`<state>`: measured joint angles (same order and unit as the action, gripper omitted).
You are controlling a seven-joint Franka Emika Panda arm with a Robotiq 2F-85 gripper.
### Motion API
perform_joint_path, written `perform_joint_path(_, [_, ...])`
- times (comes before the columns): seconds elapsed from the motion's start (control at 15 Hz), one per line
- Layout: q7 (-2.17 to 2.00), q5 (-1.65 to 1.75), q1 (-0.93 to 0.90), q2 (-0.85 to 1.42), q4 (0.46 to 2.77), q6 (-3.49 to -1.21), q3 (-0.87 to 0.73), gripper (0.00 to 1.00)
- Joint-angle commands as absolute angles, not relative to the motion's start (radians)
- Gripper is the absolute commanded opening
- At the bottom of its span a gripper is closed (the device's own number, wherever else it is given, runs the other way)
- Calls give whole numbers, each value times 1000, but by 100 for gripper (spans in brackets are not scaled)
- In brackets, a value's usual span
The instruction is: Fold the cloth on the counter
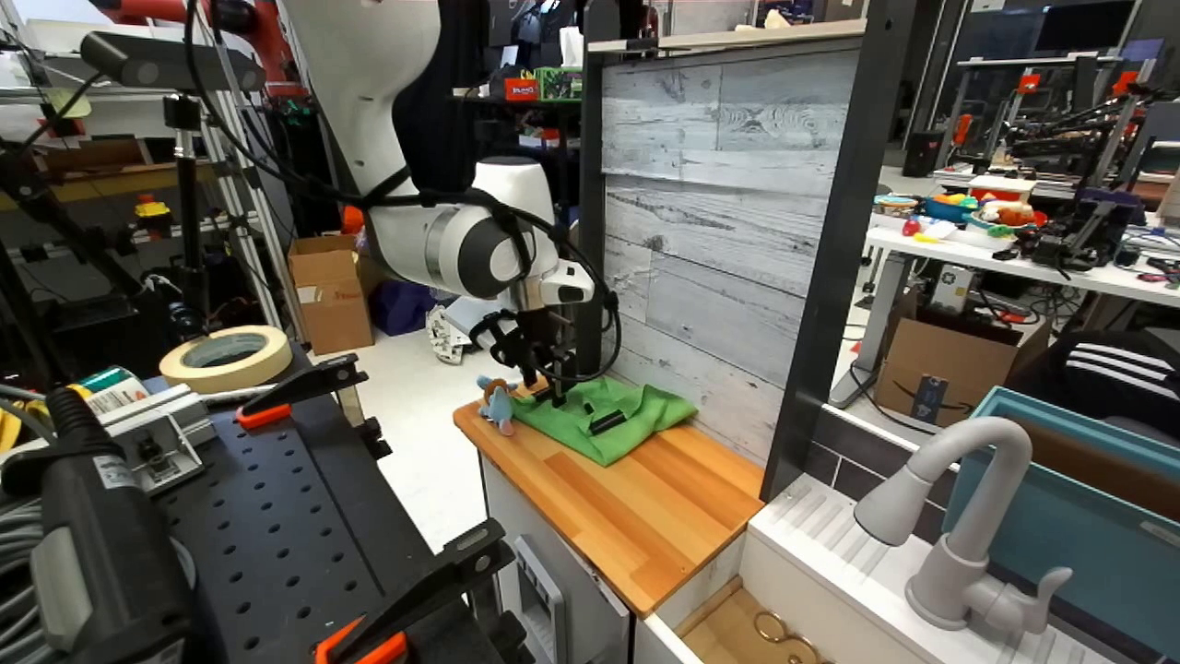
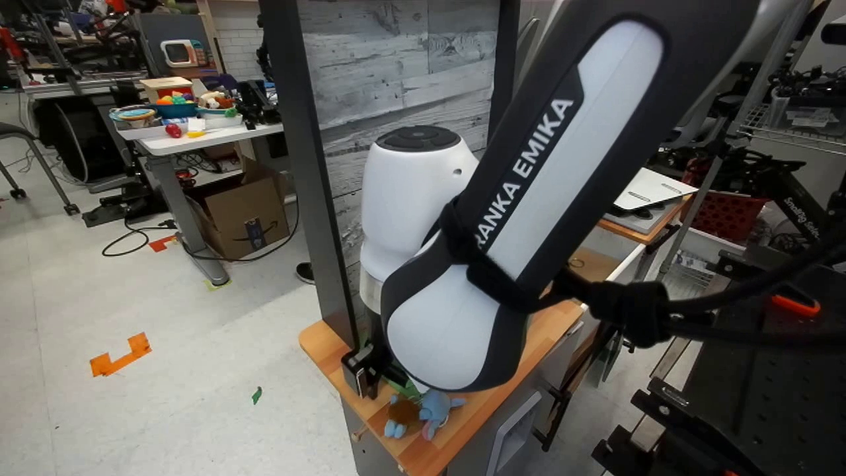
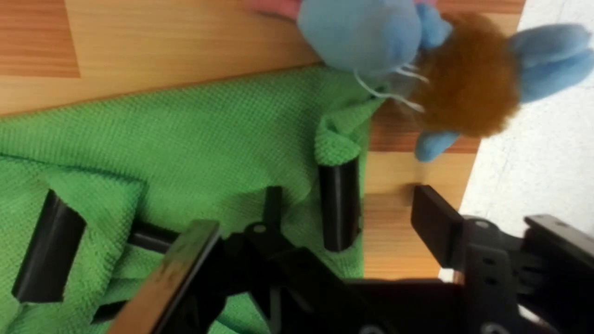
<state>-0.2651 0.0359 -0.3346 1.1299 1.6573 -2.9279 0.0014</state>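
The green cloth (image 1: 613,450) lies rumpled on the wooden counter (image 1: 636,507), near its end. It fills much of the wrist view (image 3: 222,139), with a folded-over part at left. Black tube-like pieces lie on it; one (image 3: 341,204) is partly covered by a curled cloth corner, another (image 3: 48,253) sits in the folded part. My gripper (image 3: 348,202) is open, its fingers apart on either side of the cloth's edge and the black piece; nothing is held. In an exterior view the gripper (image 1: 546,387) is low over the cloth's end. The arm hides most of the cloth (image 2: 402,389) in an exterior view.
A blue-and-brown plush toy (image 3: 362,37) touches the cloth's corner; it also shows in both exterior views (image 1: 498,408) (image 2: 433,411). A grey wood-plank panel (image 1: 710,231) rises along the counter's side. A sink faucet (image 1: 977,516) and black perforated workbench (image 1: 277,516) stand nearby.
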Motion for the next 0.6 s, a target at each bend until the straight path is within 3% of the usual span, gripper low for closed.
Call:
perform_joint_path(0.0, [-262, 14, -358, 1152, 1619, -2903, -11, 42])
perform_joint_path(0.33, [-270, 12, -367, 1146, 1613, -2898, -19, 4])
perform_joint_path(0.53, [-279, 9, -372, 1137, 1621, -2899, -27, 0])
